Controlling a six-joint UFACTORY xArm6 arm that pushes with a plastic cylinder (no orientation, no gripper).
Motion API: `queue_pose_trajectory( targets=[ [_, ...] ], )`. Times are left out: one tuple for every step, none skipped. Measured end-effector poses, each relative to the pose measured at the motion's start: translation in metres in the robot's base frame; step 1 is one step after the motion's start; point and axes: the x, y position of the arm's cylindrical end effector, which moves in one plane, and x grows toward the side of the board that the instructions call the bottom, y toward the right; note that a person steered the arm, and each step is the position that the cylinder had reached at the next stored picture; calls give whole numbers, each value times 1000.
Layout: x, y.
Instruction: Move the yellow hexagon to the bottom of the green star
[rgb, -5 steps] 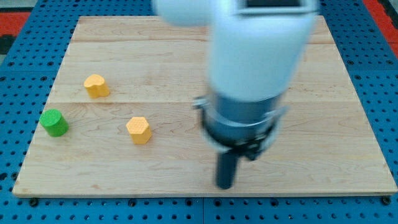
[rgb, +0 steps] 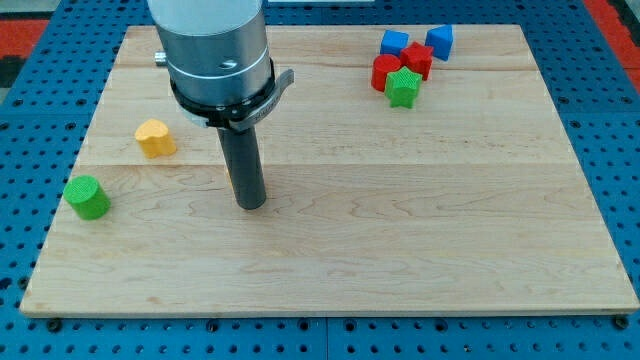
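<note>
The green star (rgb: 403, 88) lies near the view's top right on the wooden board (rgb: 450, 230). My tip (rgb: 250, 205) rests on the board left of centre, far to the left of and below the star. No yellow hexagon shows; the rod stands about where it lay. A yellow block (rgb: 154, 137) of unclear shape, perhaps a heart, lies to the upper left of my tip.
Two red blocks (rgb: 385, 72) (rgb: 417, 60) touch the green star from the top and left. Two blue blocks (rgb: 395, 42) (rgb: 439, 40) lie just above them. A green cylinder (rgb: 87, 197) sits near the board's left edge.
The arm has swung from the board's lower middle to the left, uncovering the top right blocks. The yellow hexagon that lay at lower left no longer shows.
</note>
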Motion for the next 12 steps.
queue_pose_trajectory(
  targets=[
    [-2, 0],
    [-2, 1],
    [-2, 2],
    [-2, 4],
    [-2, 7],
    [-2, 12],
    [-2, 15],
    [10, -8],
    [40, 2],
    [19, -13],
    [16, -54],
    [-20, -37]
  ],
)
